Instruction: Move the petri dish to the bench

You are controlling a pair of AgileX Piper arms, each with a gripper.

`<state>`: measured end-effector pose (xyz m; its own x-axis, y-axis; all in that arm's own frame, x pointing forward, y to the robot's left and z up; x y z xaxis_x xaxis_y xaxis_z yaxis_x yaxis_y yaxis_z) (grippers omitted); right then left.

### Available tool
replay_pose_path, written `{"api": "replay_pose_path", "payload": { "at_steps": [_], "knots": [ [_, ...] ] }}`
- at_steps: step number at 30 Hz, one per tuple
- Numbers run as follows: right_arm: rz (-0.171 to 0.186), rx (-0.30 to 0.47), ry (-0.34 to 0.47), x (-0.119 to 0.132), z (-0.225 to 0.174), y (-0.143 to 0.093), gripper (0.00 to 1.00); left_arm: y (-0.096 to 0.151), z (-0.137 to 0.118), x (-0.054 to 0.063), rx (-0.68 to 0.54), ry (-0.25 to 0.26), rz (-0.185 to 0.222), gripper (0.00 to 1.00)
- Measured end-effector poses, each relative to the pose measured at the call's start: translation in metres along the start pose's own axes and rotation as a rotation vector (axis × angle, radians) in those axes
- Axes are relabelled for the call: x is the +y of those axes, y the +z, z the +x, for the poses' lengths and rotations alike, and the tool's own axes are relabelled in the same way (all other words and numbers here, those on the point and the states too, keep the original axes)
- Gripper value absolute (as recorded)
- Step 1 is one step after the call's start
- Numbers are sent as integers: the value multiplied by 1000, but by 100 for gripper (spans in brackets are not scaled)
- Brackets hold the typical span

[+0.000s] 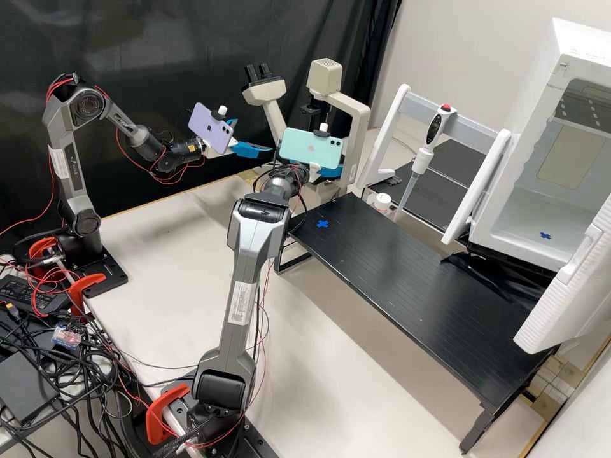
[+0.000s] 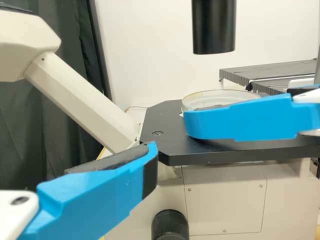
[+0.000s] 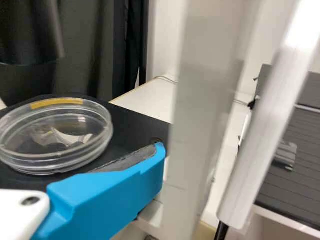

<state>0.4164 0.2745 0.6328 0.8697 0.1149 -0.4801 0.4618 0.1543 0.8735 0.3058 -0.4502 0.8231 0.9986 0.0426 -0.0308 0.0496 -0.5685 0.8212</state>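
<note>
On the microscope's black stage (image 2: 167, 120), the petri dish (image 3: 55, 135) apparently awaits both lift and transfer, the left gripper (image 2: 170, 132) spread and empty, the right gripper also open, how wide impossible to tell, and holding nothing.

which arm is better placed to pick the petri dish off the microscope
Right, I'd judge: in its wrist view a blue finger is close to the petri dish, and its gripper is nearer the black bench.

Black curtain (image 1: 159, 38) beside pale wall (image 1: 458, 51); black slatted low table (image 1: 414, 280) on white worktop (image 1: 172, 242).
</note>
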Motion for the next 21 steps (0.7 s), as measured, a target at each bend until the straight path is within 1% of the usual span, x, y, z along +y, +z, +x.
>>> {"api": "replay_pose_path", "payload": {
  "at_steps": [4,9,10,11,12,15,20,21],
  "knots": [
    [-38,16,18,-2,0,-11,100,0,0,0,0,0,0,100],
    [-65,8,7,-10,6,-16,100,0,0,0,0,0,0,100],
    [-58,1,2,-12,8,-16,100,0,0,0,0,0,0,100],
    [-62,-2,1,-12,10,-16,100,0,0,0,0,0,0,100],
    [-53,-10,-5,-13,12,-15,100,0,0,0,0,0,0,100],
    [-53,-22,-14,-16,17,-15,100,0,0,0,0,0,0,100],
    [-28,-36,-28,-18,24,-14,100,0,0,0,0,0,0,100],
    [-18,-38,-30,-18,24,-14,100,0,0,0,0,0,0,100]
  ]
}}
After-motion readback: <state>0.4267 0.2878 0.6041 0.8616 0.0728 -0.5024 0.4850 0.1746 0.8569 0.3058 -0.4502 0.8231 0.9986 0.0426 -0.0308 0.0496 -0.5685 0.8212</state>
